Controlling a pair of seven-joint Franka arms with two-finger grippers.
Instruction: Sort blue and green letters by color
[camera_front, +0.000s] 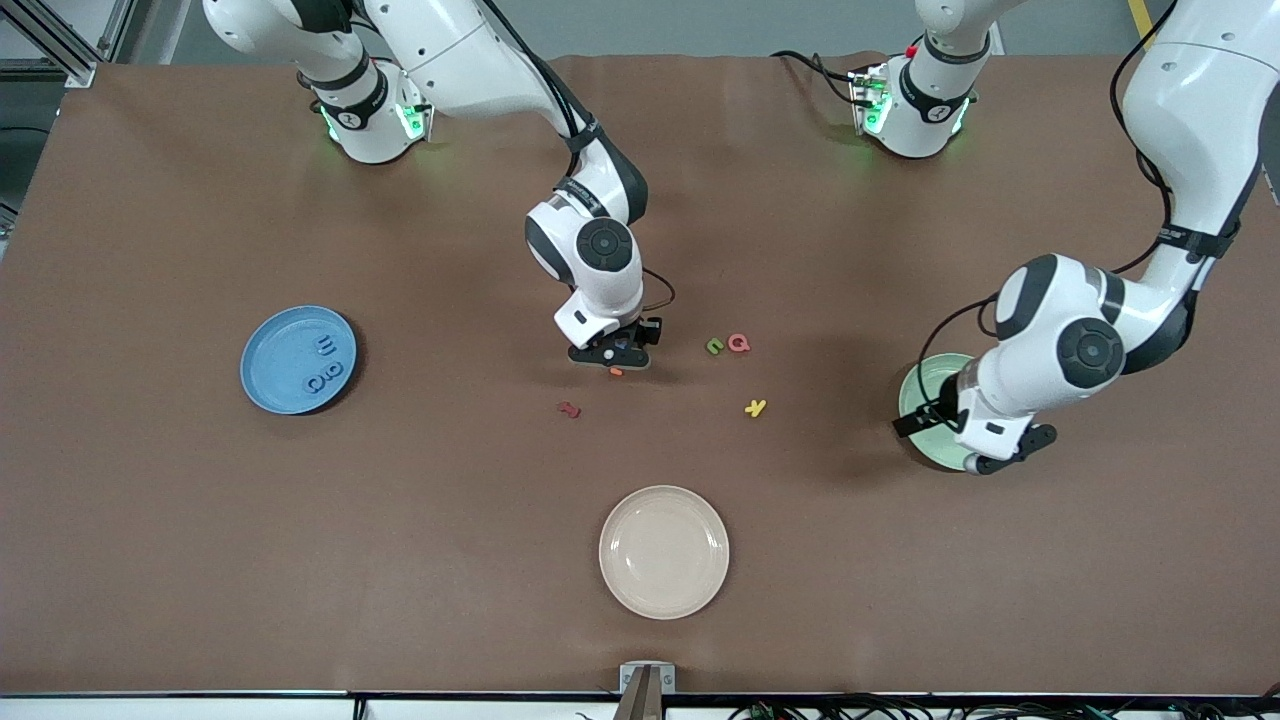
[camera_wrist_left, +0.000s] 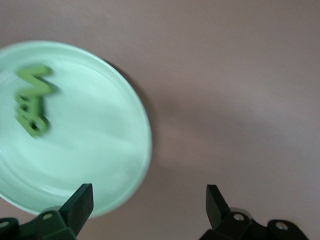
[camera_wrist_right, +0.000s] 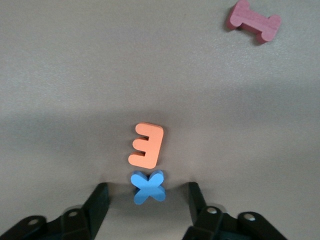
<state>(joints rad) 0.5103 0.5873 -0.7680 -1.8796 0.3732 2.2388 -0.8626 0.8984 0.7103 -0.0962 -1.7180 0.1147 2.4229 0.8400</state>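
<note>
your right pincer (camera_front: 613, 357) is low over the middle of the counter (camera_front: 480, 560), its fingers spread apart with a blue x-shaped letter (camera_wrist_right: 149, 186) lying between them, not yet squeezed. an orange letter e (camera_wrist_right: 146, 145) lies just beside that blue letter, nearly touching it, and a dark red letter (camera_front: 569, 409) sits a little nearer the front camera.

three blue letters (camera_front: 325, 365) already lie on the blue plate (camera_front: 272, 375) toward the right arm's end of the counter.

your left pincer (camera_wrist_left: 150, 202) hangs over the edge of the pale green plate (camera_wrist_left: 90, 165) at the left arm's end, fingers wide apart and holding nothing. on that plate you can see green letters (camera_wrist_left: 34, 100) bunched together near its rim; they are blurred, so you cannot count them.

one green letter (camera_front: 715, 346) is out on the bare counter, just beside a pink q (camera_front: 739, 343), with a yellow letter (camera_front: 756, 407) nearer the front camera than those two.

a cream plate (camera_front: 664, 551) sits nearest the front camera, with nothing on it.
</note>
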